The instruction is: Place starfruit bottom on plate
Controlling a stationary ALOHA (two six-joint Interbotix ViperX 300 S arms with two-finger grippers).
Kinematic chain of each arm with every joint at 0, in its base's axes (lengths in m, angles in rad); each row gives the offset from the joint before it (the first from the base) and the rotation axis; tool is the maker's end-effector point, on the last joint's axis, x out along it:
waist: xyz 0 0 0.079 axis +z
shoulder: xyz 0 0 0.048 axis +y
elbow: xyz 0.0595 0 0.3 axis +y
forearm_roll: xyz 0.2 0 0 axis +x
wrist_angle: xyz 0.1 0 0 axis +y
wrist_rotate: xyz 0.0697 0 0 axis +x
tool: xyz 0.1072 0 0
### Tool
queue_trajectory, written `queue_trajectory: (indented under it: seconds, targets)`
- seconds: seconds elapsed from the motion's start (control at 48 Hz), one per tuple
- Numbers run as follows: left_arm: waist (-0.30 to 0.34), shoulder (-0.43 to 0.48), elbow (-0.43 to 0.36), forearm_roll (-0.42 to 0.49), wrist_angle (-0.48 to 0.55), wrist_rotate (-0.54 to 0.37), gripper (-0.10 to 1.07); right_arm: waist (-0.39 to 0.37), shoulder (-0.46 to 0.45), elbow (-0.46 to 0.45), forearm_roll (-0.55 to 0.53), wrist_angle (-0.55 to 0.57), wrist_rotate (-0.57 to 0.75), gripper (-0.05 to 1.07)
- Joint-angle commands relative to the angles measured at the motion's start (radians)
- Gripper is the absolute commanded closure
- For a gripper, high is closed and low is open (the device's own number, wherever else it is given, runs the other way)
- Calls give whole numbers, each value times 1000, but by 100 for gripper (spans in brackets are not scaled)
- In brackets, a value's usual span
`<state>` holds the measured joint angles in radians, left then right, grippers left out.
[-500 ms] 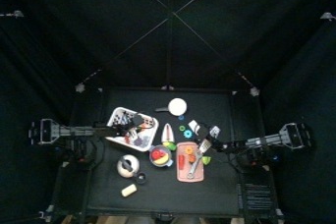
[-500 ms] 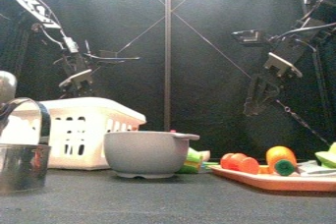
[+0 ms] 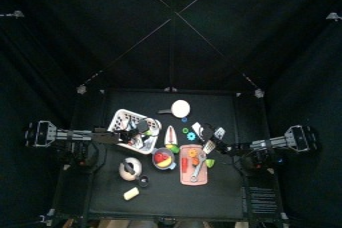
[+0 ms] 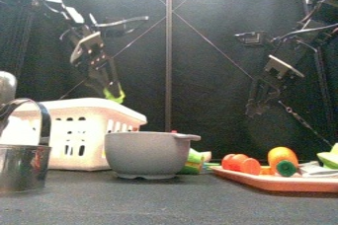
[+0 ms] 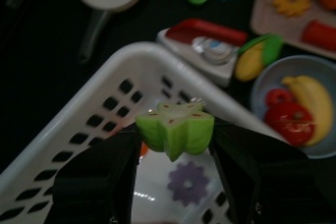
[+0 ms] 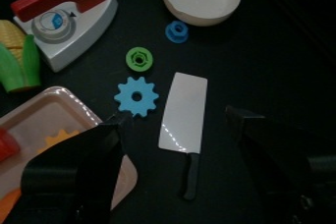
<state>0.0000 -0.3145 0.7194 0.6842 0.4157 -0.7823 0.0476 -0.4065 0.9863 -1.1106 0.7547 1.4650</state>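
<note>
The left end effector [image 5: 176, 154] clamps the green starfruit bottom [image 5: 176, 128] above the white basket [image 5: 92, 120], at nine o'clock of the surface. The right end effector [image 6: 174, 174] hangs wide apart over the knife [image 6: 183, 120].

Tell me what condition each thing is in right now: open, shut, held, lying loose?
left gripper: shut on the starfruit piece, raised above the basket
starfruit piece: held in the air
white basket: upright, open-topped
right gripper: open, holding nothing, above the table
toy knife: lying flat on the table
grey bowl: upright on the table
</note>
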Motion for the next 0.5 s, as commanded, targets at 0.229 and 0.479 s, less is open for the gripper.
queue_trajectory:
  seconds: [0.229,0.479]
  targets:
    - [-123,252,-215,44,-77,9,28,2,-14,-9,95,140,-12,-1]
    - [-178,425,-388,61,-71,6,29,2,-15,2,100,166,-8,-1]
